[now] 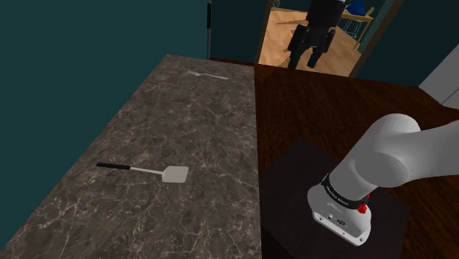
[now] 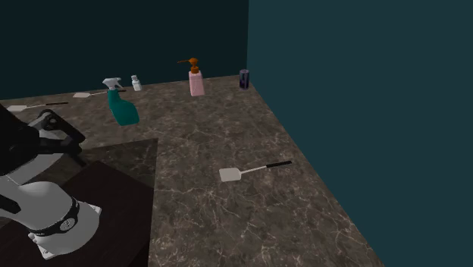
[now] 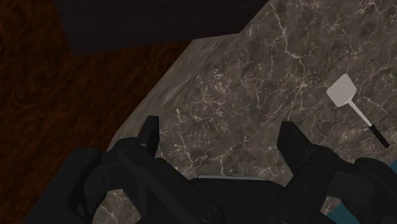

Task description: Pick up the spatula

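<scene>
The spatula [image 1: 151,171] lies flat on the marbled counter [image 1: 184,118], pale square blade toward the stand and thin black handle pointing to the shoulder view's left. It also lies on the counter in the second exterior view, spatula [image 2: 250,171], near the teal wall. My gripper [image 1: 307,57] hangs high above the dark floor beside the counter, well away from the spatula, and is open with nothing between its fingers. In the wrist view the two black fingers [image 3: 150,137] stand wide apart around the gripper [image 3: 222,141], and the spatula [image 3: 354,105] lies off to one side beyond them.
At the counter's far end stand a teal spray bottle [image 2: 121,105], a pink pump bottle [image 2: 196,80], a small white bottle [image 2: 136,83] and a dark can [image 2: 244,79]. A pale utensil [image 1: 208,75] lies far along the counter. The dark stand [image 1: 294,184] sits beside the counter edge.
</scene>
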